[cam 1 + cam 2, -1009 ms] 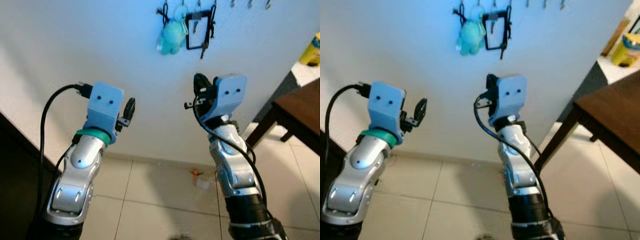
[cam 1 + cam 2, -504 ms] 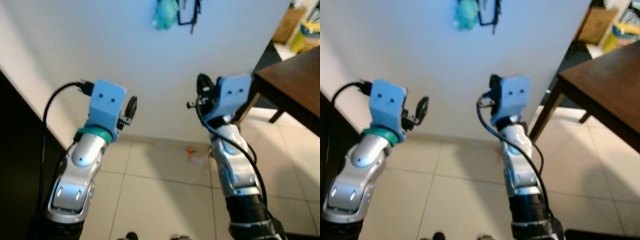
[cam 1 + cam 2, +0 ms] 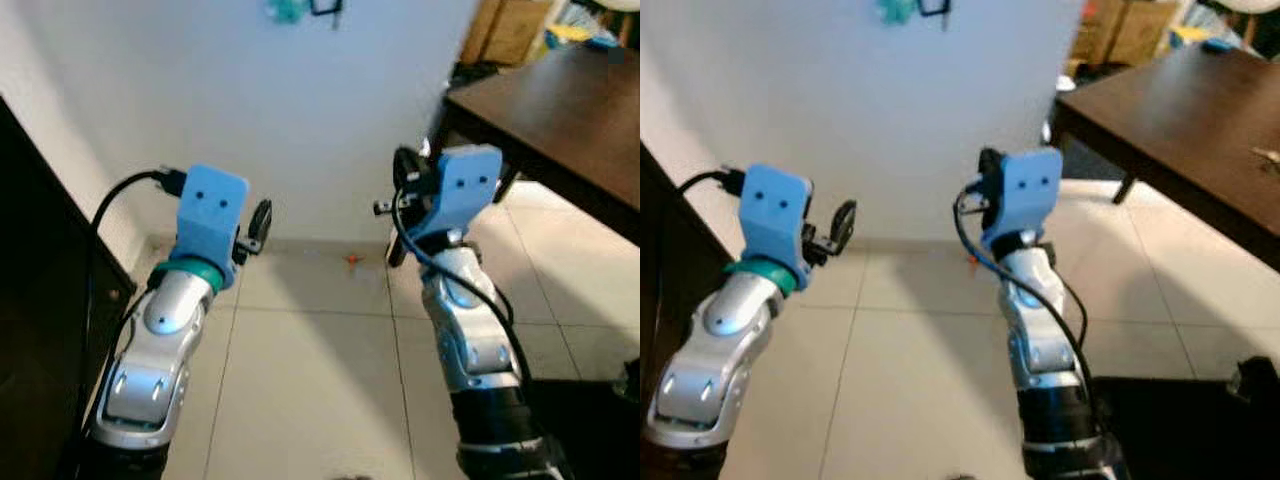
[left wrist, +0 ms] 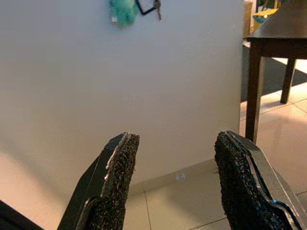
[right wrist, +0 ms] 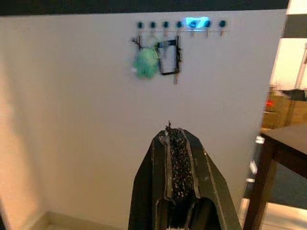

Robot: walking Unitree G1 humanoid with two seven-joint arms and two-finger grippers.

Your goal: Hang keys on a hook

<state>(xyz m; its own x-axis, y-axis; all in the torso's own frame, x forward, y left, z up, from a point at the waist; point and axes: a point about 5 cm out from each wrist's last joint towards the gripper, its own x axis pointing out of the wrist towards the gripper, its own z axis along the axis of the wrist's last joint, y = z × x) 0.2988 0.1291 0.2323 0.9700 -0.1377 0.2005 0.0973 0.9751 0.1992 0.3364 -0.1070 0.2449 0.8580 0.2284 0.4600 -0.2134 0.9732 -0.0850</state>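
A small bunch of keys [image 3: 1268, 154] lies on the dark desk [image 3: 1200, 100], well away from both arms. Left gripper [image 4: 175, 184] has fingers spread apart; right gripper [image 5: 178, 179] has fingers pressed together, empty. Keys look light, rigid, jangly; pinching the ring seems best.

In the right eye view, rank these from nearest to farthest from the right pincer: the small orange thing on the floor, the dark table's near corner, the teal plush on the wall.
1. Small orange thing: on the floor tiles just under the right pincer.
2. Dark table's near corner: to its right.
3. Teal plush: high on the wall, at the picture's top edge.
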